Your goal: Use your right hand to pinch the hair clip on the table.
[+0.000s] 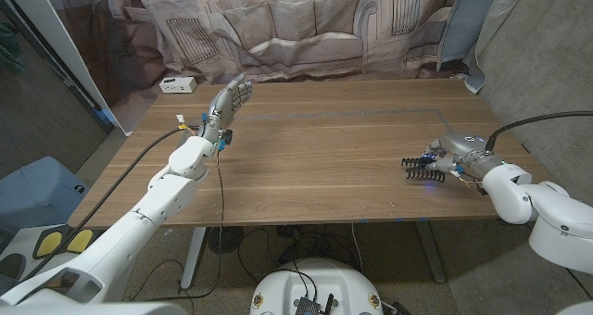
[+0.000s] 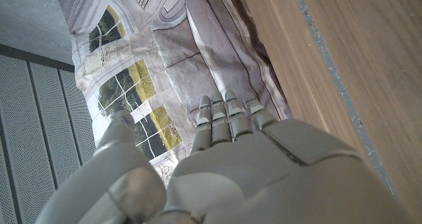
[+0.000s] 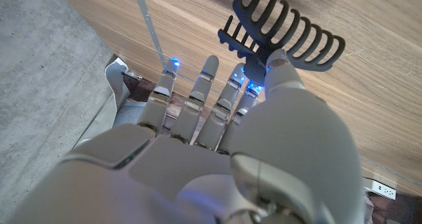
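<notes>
A black claw hair clip (image 1: 420, 170) is held just above the right side of the wooden table (image 1: 324, 157), near the front edge. My right hand (image 1: 456, 154) is to the right of it and pinches its handle end. In the right wrist view the thumb (image 3: 282, 64) and a finger press on the base of the hair clip (image 3: 290, 28), whose two rows of teeth stand apart and point away from the hand. My left hand (image 1: 228, 102) is raised over the far left of the table, with its fingers (image 2: 227, 115) straight, close together and holding nothing.
A small white box (image 1: 178, 84) stands at the table's far left corner. A thin black cable (image 1: 221, 181) runs down across the table beside my left arm. A printed cloth backdrop (image 1: 306, 28) hangs behind the table. The right table edge is close to my right hand.
</notes>
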Motion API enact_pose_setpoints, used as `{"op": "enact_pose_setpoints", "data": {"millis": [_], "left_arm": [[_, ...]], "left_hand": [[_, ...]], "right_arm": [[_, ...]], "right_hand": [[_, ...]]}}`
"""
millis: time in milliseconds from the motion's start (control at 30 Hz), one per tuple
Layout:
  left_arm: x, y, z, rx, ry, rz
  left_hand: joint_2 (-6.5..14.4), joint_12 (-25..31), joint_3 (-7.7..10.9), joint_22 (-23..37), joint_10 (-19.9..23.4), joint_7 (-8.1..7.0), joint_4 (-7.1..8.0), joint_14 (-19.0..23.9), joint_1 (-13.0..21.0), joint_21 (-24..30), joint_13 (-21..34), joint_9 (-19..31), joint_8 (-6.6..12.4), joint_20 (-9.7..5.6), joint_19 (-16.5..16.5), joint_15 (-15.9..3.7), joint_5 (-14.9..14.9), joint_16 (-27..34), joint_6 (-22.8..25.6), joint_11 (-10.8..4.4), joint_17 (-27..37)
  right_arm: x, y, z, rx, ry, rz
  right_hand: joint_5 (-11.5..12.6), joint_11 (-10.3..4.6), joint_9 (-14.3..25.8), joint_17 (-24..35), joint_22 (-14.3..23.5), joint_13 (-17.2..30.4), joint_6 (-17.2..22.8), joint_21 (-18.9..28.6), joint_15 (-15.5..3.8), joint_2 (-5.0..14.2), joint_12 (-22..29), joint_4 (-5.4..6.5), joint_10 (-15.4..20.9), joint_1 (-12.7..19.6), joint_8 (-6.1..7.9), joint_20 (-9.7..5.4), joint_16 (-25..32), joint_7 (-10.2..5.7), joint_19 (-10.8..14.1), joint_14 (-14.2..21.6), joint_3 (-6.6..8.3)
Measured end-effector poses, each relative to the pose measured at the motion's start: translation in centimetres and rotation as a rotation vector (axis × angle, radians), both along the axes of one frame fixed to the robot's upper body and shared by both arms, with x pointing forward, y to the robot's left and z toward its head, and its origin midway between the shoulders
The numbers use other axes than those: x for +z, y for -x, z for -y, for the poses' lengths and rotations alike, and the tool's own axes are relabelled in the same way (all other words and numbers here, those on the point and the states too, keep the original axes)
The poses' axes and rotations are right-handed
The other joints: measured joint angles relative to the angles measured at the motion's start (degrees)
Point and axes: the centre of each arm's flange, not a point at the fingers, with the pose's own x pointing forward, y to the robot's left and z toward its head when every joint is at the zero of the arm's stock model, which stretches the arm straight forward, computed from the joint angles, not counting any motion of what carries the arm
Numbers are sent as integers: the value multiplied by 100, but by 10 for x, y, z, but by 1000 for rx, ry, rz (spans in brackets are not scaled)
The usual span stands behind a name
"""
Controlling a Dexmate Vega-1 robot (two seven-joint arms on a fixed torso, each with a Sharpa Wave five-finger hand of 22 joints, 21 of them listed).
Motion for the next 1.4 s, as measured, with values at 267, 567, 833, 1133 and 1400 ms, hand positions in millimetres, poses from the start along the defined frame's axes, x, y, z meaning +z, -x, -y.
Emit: {"op": "enact_pose_setpoints", "data": {"millis": [267, 567, 833, 1133, 1400], "left_arm": [[0, 0, 0, -1, 3, 3], [0, 0, 0, -1, 5, 2], [0, 0, 0, 0, 7, 2], [1, 0, -1, 2, 6, 5], [3, 0, 1, 0, 6, 9]], "left_hand": [[0, 0, 0, 0, 0, 0, 0, 0, 0, 0, 0, 0, 0, 0, 0, 0, 0, 0, 0, 0, 0], [0, 0, 0, 0, 11, 0, 0, 0, 0, 0, 0, 0, 0, 0, 0, 0, 0, 0, 0, 11, 0], [0, 0, 0, 0, 11, 0, 0, 0, 0, 0, 0, 0, 0, 0, 0, 0, 0, 0, 0, 11, 0], [0, 0, 0, 0, 11, 0, 0, 0, 0, 0, 0, 0, 0, 0, 0, 0, 0, 0, 0, 10, 0], [0, 0, 24, -1, 11, 0, -24, 0, 0, 0, 0, 0, 0, 0, 0, 0, 0, 0, 0, 10, 0]], "right_arm": [[0, -1, 0, -2, 3, -5], [-1, -2, 1, -5, 11, -16], [-3, -3, 1, -6, 14, -26], [-2, -4, 3, -12, 36, -38], [-1, -4, 4, -17, 44, -41]], "right_hand": [[0, -14, 2, -16, 0, 2, -33, 0, 21, -76, 2, 3, -92, -90, -25, 0, -44, -29, 0, -20, -50], [0, -23, -8, -55, 0, 3, -148, 0, 27, -135, -25, 31, -244, -229, -110, -12, -106, -36, -51, -91, -79], [0, -23, -25, -55, 0, 3, -212, 0, 51, -168, -25, 31, -305, -272, -159, 9, -150, -33, -72, -134, -127], [-6, -1, -25, -30, 0, 3, -384, 1, 61, -219, -46, 77, -531, -490, -238, -21, -150, -25, -102, -205, -208], [8, -13, -20, -49, 0, 3, -498, 1, 92, -317, -46, 78, -624, -588, -272, 10, -150, -35, -134, -236, -255]]}}
